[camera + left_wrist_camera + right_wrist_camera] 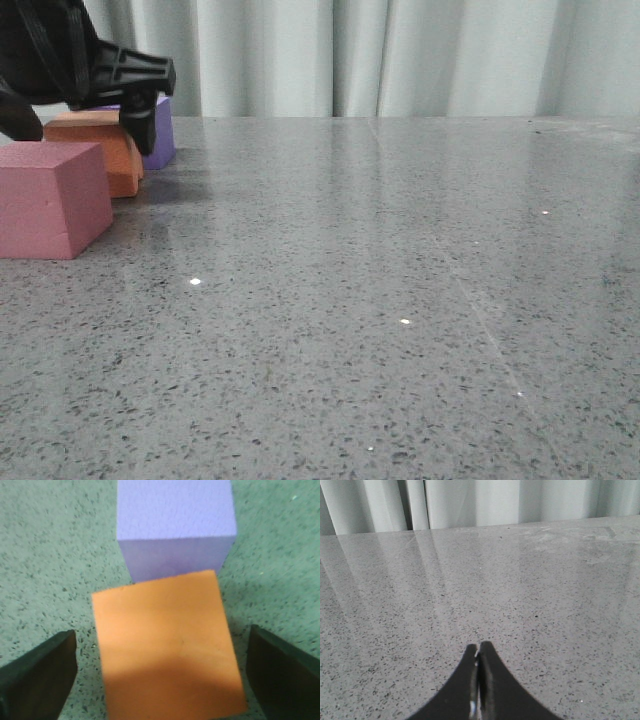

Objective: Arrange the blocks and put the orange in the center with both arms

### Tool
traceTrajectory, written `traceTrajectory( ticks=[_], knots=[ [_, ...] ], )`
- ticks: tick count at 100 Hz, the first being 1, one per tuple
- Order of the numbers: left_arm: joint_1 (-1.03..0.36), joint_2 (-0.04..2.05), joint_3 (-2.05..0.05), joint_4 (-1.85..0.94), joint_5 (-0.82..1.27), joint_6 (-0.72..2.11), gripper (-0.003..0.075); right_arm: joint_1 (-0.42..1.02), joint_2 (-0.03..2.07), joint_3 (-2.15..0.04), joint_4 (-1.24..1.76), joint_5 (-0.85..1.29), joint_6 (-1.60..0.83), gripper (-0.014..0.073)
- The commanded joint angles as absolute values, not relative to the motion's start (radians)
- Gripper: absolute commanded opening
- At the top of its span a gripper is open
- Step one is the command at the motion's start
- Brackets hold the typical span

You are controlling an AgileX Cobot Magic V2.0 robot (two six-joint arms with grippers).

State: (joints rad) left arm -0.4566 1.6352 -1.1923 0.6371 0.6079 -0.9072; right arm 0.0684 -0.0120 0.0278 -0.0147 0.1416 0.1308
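While left hand [160, 675] is held spread above it, orange cube [167, 647] is seen between fingers [37, 672], untouched, against purple cube [175, 527] on bench [400, 300]. Right hand [478, 680] pressed closed, holding nothing.

A grey speckled stone table [380, 300] fills nearly all of the front view, polished enough to carry pale vertical reflections and a few small bright glints of light. Faint straight scratches cross its surface on the right side. Behind its far edge hangs a pale, whitish-grey curtain [400, 55] in soft vertical folds, spanning the whole width. The right wrist view shows the same curtain [470, 502] beyond the table's [530, 595] far edge, its folds mirrored dimly in the glossy top.
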Motion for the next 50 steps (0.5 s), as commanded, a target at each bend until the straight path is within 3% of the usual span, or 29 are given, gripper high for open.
traceTrajectory(
  ticks=[1,50],
  knots=[
    [-0.455,1.555,-1.216,0.661,0.582,-0.904,0.0662,0.062,-0.033,0.014,-0.01,0.062,0.122,-0.0068],
    [-0.455,1.121,-1.132,0.682,0.603,-0.856,0.0662,0.062,-0.033,0.014,-0.01,0.062,0.122,-0.0068]
  ],
)
